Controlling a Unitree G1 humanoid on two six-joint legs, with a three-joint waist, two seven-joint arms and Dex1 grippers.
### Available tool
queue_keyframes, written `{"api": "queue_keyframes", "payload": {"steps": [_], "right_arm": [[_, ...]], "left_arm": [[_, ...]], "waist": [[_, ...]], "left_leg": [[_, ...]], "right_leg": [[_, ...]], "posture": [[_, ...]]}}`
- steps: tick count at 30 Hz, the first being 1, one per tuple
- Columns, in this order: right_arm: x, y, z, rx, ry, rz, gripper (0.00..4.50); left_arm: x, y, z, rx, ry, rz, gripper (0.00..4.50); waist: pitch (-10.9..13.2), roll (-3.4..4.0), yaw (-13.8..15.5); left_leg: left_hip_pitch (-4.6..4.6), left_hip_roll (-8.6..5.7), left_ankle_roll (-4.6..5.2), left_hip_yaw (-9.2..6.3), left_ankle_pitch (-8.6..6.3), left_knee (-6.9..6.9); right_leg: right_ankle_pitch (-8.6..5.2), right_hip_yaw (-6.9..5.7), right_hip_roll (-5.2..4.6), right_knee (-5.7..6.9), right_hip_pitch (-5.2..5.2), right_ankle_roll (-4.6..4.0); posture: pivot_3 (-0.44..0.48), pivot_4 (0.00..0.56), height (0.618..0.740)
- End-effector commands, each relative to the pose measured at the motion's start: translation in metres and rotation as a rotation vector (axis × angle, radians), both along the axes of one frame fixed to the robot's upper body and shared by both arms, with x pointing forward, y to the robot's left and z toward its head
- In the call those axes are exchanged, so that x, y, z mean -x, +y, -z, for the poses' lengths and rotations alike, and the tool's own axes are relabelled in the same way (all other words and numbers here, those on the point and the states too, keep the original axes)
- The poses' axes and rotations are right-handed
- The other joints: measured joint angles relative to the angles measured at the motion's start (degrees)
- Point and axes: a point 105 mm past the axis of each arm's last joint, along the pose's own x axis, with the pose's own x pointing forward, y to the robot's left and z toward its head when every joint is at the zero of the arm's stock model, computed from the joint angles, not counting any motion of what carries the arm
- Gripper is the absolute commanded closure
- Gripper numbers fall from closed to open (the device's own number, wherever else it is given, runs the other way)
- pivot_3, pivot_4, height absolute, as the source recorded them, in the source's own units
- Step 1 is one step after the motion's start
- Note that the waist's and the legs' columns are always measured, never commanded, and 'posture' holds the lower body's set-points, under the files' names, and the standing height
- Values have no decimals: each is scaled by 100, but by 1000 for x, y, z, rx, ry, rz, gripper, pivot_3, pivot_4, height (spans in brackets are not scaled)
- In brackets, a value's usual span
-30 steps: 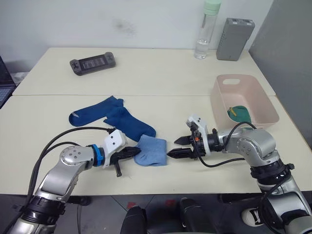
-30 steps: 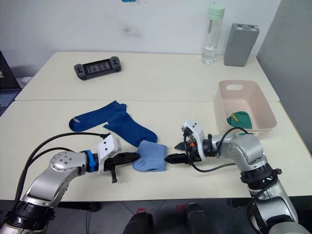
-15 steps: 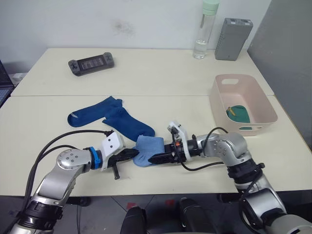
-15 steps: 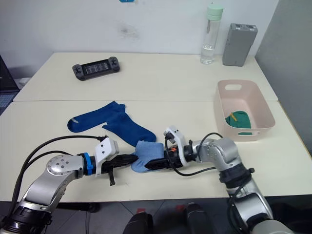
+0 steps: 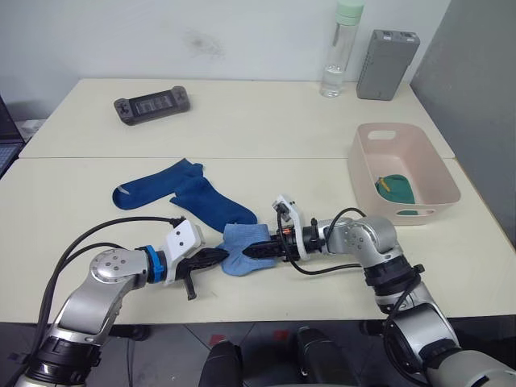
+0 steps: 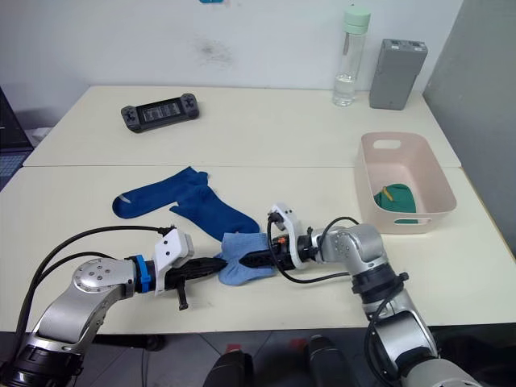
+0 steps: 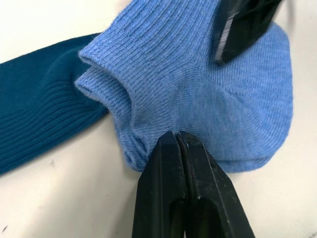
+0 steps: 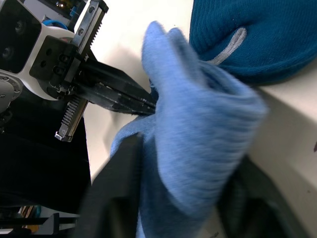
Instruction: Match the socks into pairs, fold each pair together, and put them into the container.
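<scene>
Socks first: in your eye views, the folded light blue pair (image 5: 246, 248) lies near the front edge of the cream surface (image 5: 242, 121), with two dark navy socks (image 5: 181, 197) spread flat just behind it. Farther back you see a game controller (image 5: 152, 104), a clear bottle (image 5: 336, 48) and a grey box (image 5: 388, 53) against the white wall. The pale pink bin (image 5: 403, 171), smooth with rounded corners, holds a green sock (image 5: 394, 187). Your left wrist view shows the left end effector (image 7: 178, 144) with fingers pressed together, touching the knit edge. Your right wrist view shows the right end effector (image 8: 183, 198) with fingers spread either side of the soft fabric.
</scene>
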Motion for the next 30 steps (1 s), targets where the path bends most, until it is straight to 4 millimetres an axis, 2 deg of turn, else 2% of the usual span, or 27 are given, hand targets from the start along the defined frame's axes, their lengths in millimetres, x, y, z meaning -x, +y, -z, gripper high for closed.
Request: {"api": "queue_keyframes", "payload": {"steps": [1, 3, 4, 6, 10, 13, 16, 18, 19, 22, 24, 28, 30], "right_arm": [[-2, -2, -17, -37, -75, -4, 3628], [-3, -8, -30, -61, -135, -12, 4346], [-4, -12, -37, -73, -164, -11, 4500], [-8, -23, -56, -93, -245, 4, 4500], [-15, -56, -96, -53, -483, 42, 4500], [-29, -84, -127, -22, -657, 157, 4500], [-44, -117, -158, 45, -822, 282, 4500], [-52, -145, -177, 146, -943, 349, 4500], [-58, -160, -186, 205, -1006, 392, 4500], [-70, -207, -211, 453, -1211, 483, 4500], [-74, -230, -220, 609, -1311, 485, 4500], [-83, -262, -212, 912, -1419, 393, 4500], [-89, -268, -206, 972, -1451, 364, 4500]], "left_arm": [[1, 3, -19, 30, -27, 19, 4500], [0, 4, -32, 52, -51, 38, 4500], [0, 5, -38, 66, -58, 43, 4201], [-2, 4, -59, 132, -53, 45, 3980], [-11, -12, -112, 226, -121, 71, 2696], [-25, -30, -152, 311, -212, 79, 1803], [-33, -52, -170, 334, -265, 120, 860], [-44, -71, -181, 346, -321, 127, 194], [-49, -79, -185, 346, -351, 123, 10], [-61, -106, -200, 384, -423, 130, 10], [-63, -121, -206, 413, -436, 146, 10], [-58, -153, -206, 463, -409, 220, 10], [-55, -165, -203, 469, -401, 242, 10]], "waist": [[0, 0, -1], [2, 2, 1], [2, 2, 1], [2, 2, 18], [15, -6, 47], [15, -6, 36], [16, -7, 35], [17, -6, 46], [17, -6, 49], [17, -6, 64], [17, -6, 85], [17, -6, 59], [17, -6, 41]], "left_leg": [[0, 0, 0, 0, 0, 0], [-2, 0, 0, -1, 0, 0], [-4, 0, 0, 0, 0, 0], [-5, 0, 0, -1, 0, 1], [-14, -3, 0, -7, 0, 5], [-12, -3, 0, -5, 0, 2], [-13, -3, 0, -4, 0, 2], [-12, -5, 0, 0, 0, 0], [-14, -5, 0, -1, 0, 1], [-16, -7, 0, 3, 0, -2], [-16, -10, 2, 8, -2, -4], [-12, -10, 24, 20, -14, -5], [-11, -10, 24, 25, -14, -5]], "right_leg": [[0, 0, 0, 0, 0, 0], [0, -1, 0, 0, -2, 0], [0, -1, 0, 0, -3, 0], [0, -2, 0, -2, -2, 1], [1, -8, -2, -8, -3, 5], [3, -7, -2, -19, 2, 7], [3, -6, -1, -23, 4, 7], [3, 0, -2, -28, 5, 7], [4, -2, -2, -33, 5, 6], [21, 3, -2, -44, 5, -15], [22, 8, -4, -52, 6, -14], [24, 23, -4, -63, 7, -16], [25, 28, -4, -63, 6, -16]], "posture": [[0, 150, 740], [0, 150, 740], [0, 150, 740], [0, 150, 740], [0, 150, 740], [0, 150, 740], [0, 150, 740], [0, 150, 740], [0, 150, 740], [0, 150, 740], [0, 150, 740], [0, 150, 740], [0, 150, 740]]}}
